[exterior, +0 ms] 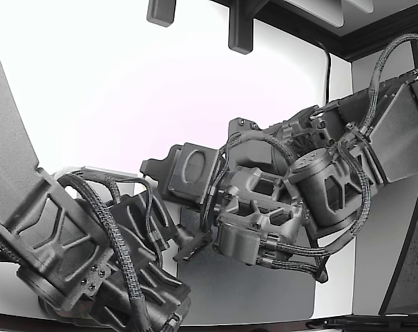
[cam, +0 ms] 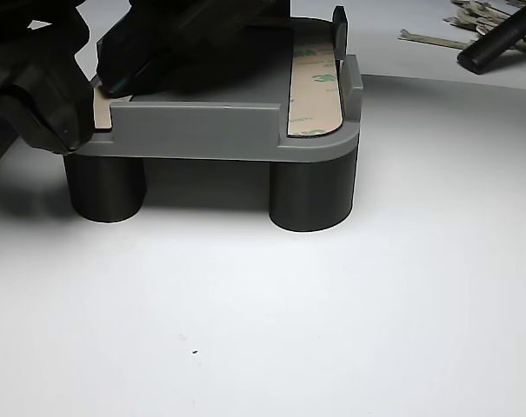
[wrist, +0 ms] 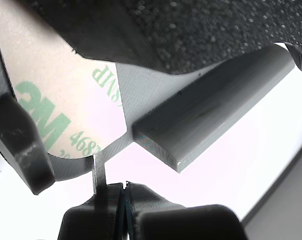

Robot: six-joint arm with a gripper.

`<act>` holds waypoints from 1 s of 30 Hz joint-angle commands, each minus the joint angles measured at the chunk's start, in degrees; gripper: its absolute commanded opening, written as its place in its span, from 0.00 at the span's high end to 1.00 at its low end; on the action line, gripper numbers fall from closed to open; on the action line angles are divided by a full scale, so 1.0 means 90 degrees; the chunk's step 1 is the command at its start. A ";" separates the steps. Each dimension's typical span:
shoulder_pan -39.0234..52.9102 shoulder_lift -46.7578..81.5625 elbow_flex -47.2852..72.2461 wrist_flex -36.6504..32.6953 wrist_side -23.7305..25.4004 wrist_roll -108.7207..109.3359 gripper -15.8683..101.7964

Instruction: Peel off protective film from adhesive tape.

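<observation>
In the exterior view two dark arms crowd over the desk (exterior: 264, 290), hiding the workpiece. In the wrist view the fingers (wrist: 125, 202) are pressed together on a thin film tab (wrist: 99, 170) projecting from the 3M liner (wrist: 56, 100). In the other view the grey fixture (cam: 202, 130) carries another liner strip (cam: 315, 87) lying lengthwise.

I'm at a lab bench. Plain white tabletop (cam: 263, 330), grey printed fixture (cam: 210, 130) centre frame, peeled film scraps (cam: 471, 17) upper right.
</observation>
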 commanded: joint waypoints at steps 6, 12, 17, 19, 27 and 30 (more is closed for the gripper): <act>0.0010 0.0107 -0.0225 -0.0029 -0.0049 0.0049 0.96; 0.0010 0.0137 -0.0225 -0.0029 -0.0049 0.0039 0.96; 0.0020 0.0146 -0.0225 -0.0078 -0.0059 0.0049 0.96; 0.0029 0.0146 -0.0215 -0.0098 -0.0078 0.0049 0.96; 0.0029 0.0205 -0.0078 -0.0342 -0.0029 -0.0068 0.96; 0.0029 0.0205 -0.0078 -0.0381 -0.0020 -0.0088 0.96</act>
